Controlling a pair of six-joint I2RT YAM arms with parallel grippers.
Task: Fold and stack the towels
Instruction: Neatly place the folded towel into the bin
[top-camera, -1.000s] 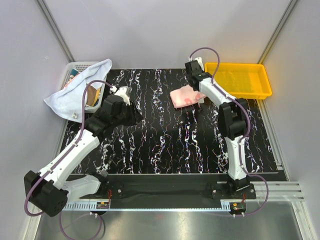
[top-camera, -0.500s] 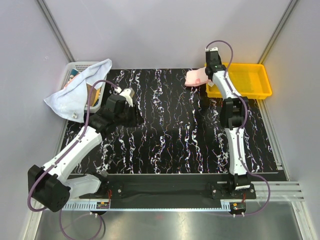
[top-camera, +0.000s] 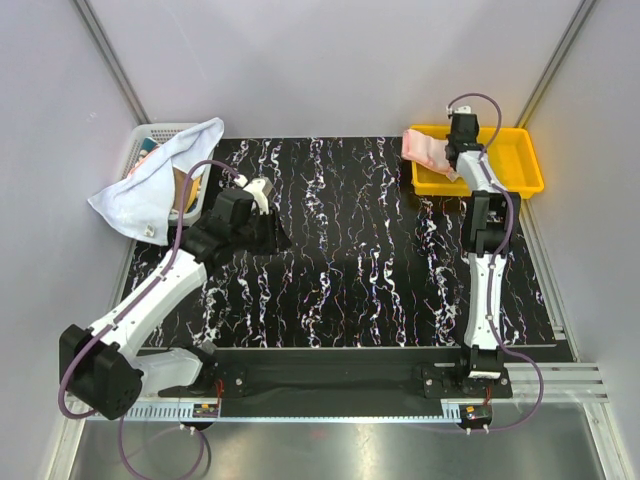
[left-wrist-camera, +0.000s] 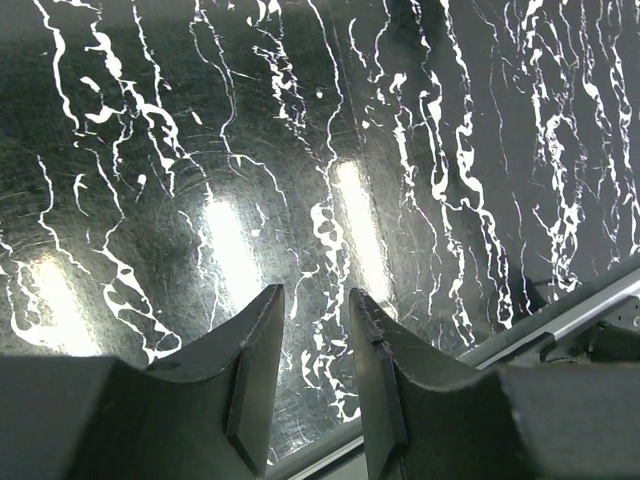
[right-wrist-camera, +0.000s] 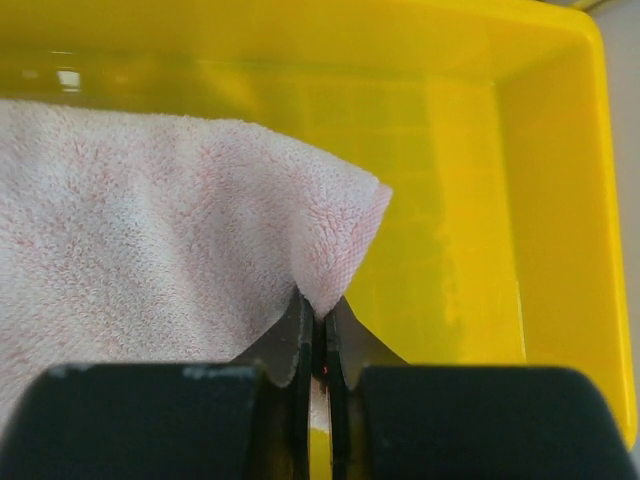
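A folded pink towel (top-camera: 424, 149) (right-wrist-camera: 150, 230) hangs over the left end of the yellow tray (top-camera: 510, 160) (right-wrist-camera: 470, 150), pinched at its corner by my right gripper (top-camera: 452, 152) (right-wrist-camera: 320, 308), which is shut on it. A pale blue-white towel (top-camera: 150, 185) drapes over the white mesh basket (top-camera: 150, 132) at the far left, with other cloth barely visible inside. My left gripper (top-camera: 262, 190) (left-wrist-camera: 315, 305) hovers over the black marbled mat (top-camera: 340, 260) near the basket, open with nothing between its fingers.
The yellow tray sits at the back right corner, the mesh basket at the back left. Grey walls and metal frame rails enclose the mat. A metal rail (left-wrist-camera: 560, 320) runs along the mat's edge in the left wrist view.
My right arm has carried the pink towel from the mat's back middle rightward to over the yellow tray. The left arm shifted only slightly.
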